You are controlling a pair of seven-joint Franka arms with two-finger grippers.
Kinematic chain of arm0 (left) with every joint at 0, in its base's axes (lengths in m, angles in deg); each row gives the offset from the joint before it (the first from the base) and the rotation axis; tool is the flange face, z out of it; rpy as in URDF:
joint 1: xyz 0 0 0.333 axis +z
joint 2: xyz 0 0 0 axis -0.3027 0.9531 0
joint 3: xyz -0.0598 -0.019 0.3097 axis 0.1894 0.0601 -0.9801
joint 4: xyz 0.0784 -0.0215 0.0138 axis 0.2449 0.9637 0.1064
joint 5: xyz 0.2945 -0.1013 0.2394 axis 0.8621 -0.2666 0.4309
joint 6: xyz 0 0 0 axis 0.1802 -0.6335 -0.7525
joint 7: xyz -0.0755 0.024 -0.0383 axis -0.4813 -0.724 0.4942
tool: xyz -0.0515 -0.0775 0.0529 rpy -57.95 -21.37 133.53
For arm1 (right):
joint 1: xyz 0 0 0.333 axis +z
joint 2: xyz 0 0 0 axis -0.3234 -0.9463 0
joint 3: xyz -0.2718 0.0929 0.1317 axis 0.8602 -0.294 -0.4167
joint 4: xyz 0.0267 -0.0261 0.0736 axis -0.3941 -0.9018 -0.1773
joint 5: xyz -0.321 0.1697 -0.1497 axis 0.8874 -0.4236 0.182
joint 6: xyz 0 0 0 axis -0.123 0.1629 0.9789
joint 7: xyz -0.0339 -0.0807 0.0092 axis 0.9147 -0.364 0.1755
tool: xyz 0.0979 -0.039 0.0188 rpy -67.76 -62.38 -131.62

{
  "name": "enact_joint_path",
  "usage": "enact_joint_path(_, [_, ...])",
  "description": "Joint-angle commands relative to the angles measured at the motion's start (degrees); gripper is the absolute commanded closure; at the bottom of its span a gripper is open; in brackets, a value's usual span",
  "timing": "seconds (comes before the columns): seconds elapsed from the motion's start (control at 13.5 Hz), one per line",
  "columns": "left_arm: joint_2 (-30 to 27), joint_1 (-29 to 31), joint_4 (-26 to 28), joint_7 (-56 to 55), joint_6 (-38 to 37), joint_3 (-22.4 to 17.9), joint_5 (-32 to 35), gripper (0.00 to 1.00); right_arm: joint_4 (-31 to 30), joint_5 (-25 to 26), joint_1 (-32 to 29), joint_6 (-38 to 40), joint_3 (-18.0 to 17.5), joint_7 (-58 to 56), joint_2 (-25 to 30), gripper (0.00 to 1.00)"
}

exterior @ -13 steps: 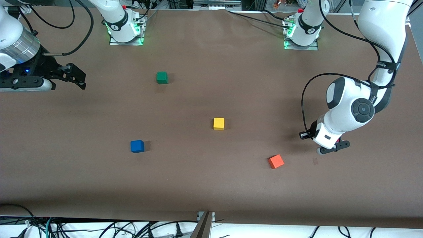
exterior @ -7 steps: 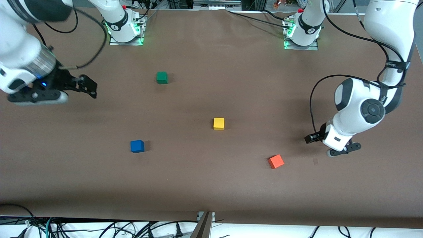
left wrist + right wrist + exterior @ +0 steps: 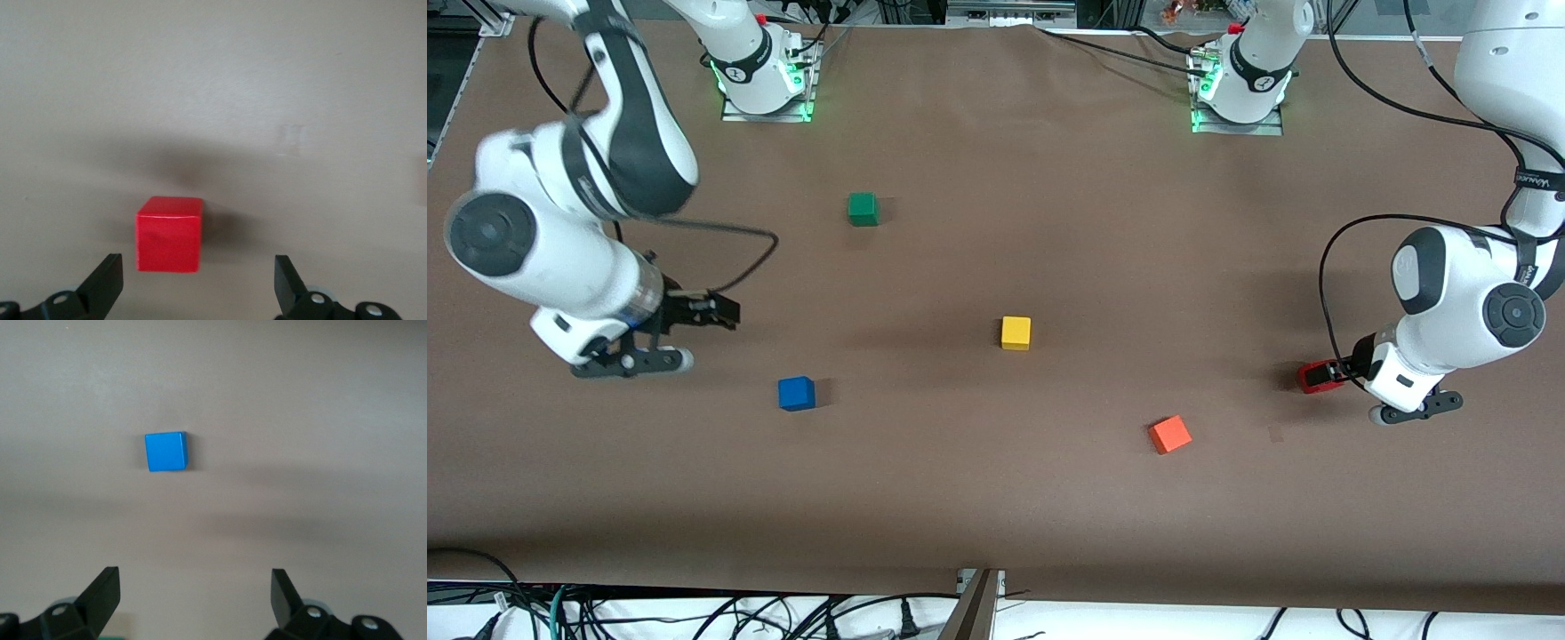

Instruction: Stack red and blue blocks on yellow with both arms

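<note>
The yellow cube (image 3: 1016,332) sits mid-table. The blue cube (image 3: 796,393) lies toward the right arm's end, nearer the front camera than the yellow one. My right gripper (image 3: 716,313) is open and empty, over the bare table beside the blue cube; in the right wrist view (image 3: 195,593) the blue cube (image 3: 166,451) lies well ahead of the fingertips. The red cube (image 3: 1311,377) lies toward the left arm's end. My left gripper (image 3: 1336,373) is open right beside it; in the left wrist view (image 3: 197,283) the red cube (image 3: 169,233) sits just ahead of the open fingers, untouched.
A green cube (image 3: 863,209) lies farther from the front camera, toward the right arm's base. An orange cube (image 3: 1169,435) lies nearer the front camera, between the yellow and red cubes. The brown table cover (image 3: 996,498) reaches to the front edge.
The right arm has swung from the table's edge down toward the blue cube. The left arm has shifted toward its own end of the table, and the red cube now shows beside its gripper.
</note>
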Motion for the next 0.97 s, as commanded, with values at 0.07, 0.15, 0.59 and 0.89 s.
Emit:
enact_joint_path(0.07, [2.55, 0.38, -0.73, 0.61, 1.38, -0.56, 1.63, 0.00, 1.44, -0.05, 1.34, -7.14, -0.11, 0.73, -6.86, 0.00])
enact_joint_path(0.15, [2.64, 0.46, -0.64, 0.61, 1.82, -0.56, 2.07, 0.00, 1.53, 0.03, 1.61, -7.85, -0.10, 0.82, -8.44, 0.00])
enact_joint_path(0.59, [4.66, 1.43, 1.38, 0.52, 5.87, -0.47, 5.15, 0.00, 1.53, -0.05, 1.70, -12.43, -0.10, 0.82, -12.23, 0.00])
enact_joint_path(0.89, [5.28, 1.52, 1.65, 0.52, 6.31, -0.47, 5.23, 0.43, 1.53, -0.32, 1.70, -14.70, -0.10, 0.99, -14.07, 0.00])
